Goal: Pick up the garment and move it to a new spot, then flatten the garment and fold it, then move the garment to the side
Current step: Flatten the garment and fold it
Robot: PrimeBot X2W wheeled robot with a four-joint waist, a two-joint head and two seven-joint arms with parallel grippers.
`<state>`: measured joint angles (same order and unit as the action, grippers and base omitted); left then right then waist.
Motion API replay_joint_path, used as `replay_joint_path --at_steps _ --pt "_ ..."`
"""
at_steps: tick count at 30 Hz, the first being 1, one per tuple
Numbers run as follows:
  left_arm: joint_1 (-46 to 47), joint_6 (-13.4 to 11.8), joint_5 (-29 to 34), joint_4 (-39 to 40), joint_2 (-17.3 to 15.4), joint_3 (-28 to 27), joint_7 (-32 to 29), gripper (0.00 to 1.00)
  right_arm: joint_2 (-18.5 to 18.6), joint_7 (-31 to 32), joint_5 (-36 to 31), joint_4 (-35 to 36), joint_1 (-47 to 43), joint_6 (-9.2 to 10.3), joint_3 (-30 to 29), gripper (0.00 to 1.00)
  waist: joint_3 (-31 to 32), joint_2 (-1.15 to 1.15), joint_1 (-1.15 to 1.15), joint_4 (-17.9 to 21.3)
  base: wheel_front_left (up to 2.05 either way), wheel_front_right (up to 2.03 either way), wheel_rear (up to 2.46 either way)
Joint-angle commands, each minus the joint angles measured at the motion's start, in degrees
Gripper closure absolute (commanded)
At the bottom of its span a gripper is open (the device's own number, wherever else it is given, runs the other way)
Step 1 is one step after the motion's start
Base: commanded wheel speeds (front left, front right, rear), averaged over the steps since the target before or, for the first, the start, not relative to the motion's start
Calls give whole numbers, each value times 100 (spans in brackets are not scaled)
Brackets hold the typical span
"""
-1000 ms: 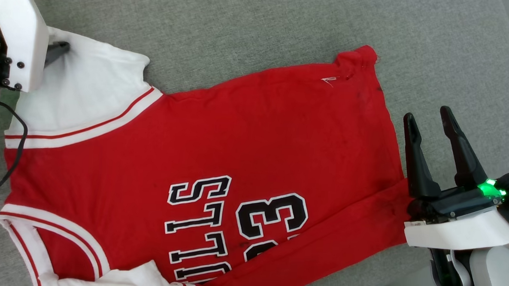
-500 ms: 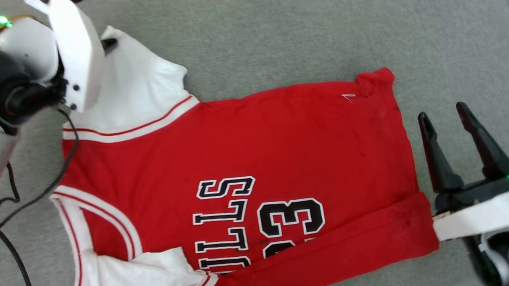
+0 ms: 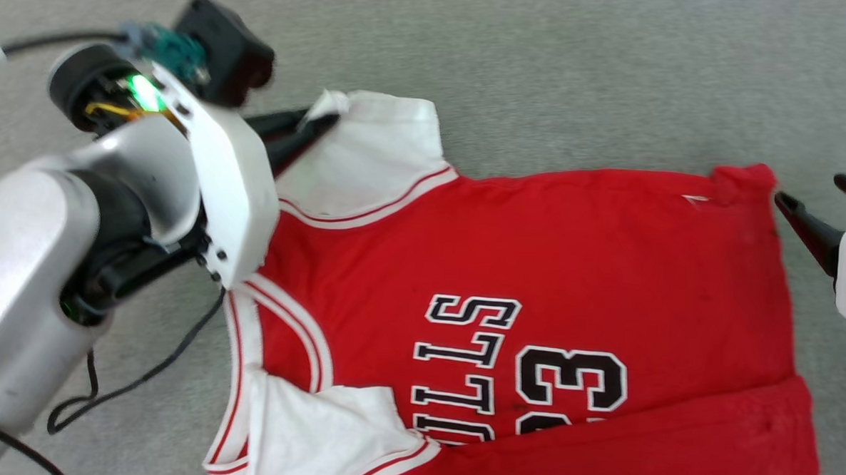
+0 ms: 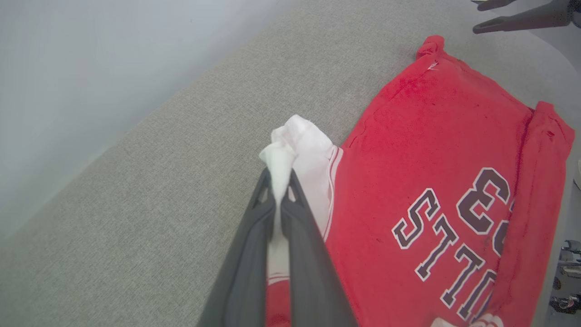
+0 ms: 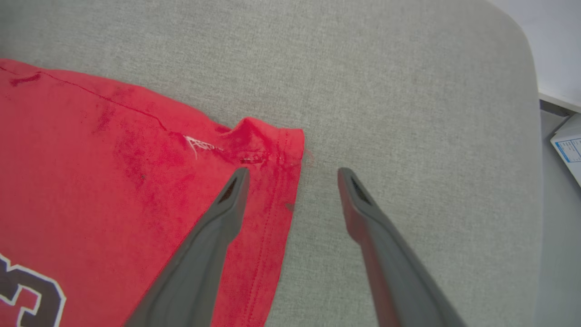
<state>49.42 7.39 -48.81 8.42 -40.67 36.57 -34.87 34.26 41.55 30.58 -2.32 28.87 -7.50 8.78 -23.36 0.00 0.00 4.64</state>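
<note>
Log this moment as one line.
left gripper: shut on sleeve | right gripper: open at hem corner | garment: spread on grey surface, lettering up

red garment (image 3: 572, 258), white sleeves (image 3: 377, 150), red-white striped trim (image 3: 367, 212), dark white-outlined letters (image 3: 461, 353); grey surface (image 3: 545, 57).

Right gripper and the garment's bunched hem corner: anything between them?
Nothing foreign. In the right wrist view, the open right gripper sits just short of the garment corner, one finger over the hem, the other over the bare grey surface.
</note>
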Motion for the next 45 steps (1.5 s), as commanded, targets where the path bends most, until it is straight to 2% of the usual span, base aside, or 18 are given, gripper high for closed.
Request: replay_joint_path --at_steps 1,8,15,16,21,29,36,37,38,45 --pt "-91 -2 47 62 16 20 67 100 78 112 26 -88 137 3 46 0 -68 0 0 -221 0 0 0" --pt "-351 -82 265 446 175 120 482 100 260 490 -136 -1008 659 2 472 0 -239 0 0 -651 0 0 0" --pt "-552 -174 434 574 289 270 674 100 114 439 -131 -1946 688 1 1051 0 -312 0 0 -929 0 0 0" --pt "-606 -191 469 508 331 302 749 100 80 417 -65 -2200 630 1 1171 100 -282 0 0 -952 0 0 0" --pt "-751 -242 472 324 322 270 934 100 98 111 46 -2249 793 2 1053 100 -63 0 0 -896 0 0 0" --pt "-1467 -450 328 239 -22 131 1257 100 216 -374 465 -1884 385 3 675 100 771 0 0 -657 0 0 0" --pt "-2376 -742 222 537 -337 166 1448 100 139 -783 578 -1203 -805 3 165 100 1250 0 0 -598 0 0 0" --pt "-2829 -895 184 695 -459 221 1563 100 64 -849 539 -825 -1419 3 -108 100 1377 0 0 -578 0 0 0" --pt "-2984 -943 177 738 -500 239 1608 100 39 -845 501 -714 -1617 3 -182 100 1407 0 0 -573 0 0 0" --pt "-3746 -1130 338 736 -730 418 1890 100 -118 -698 349 -143 -2586 3 -323 100 1487 0 0 -541 0 0 0"
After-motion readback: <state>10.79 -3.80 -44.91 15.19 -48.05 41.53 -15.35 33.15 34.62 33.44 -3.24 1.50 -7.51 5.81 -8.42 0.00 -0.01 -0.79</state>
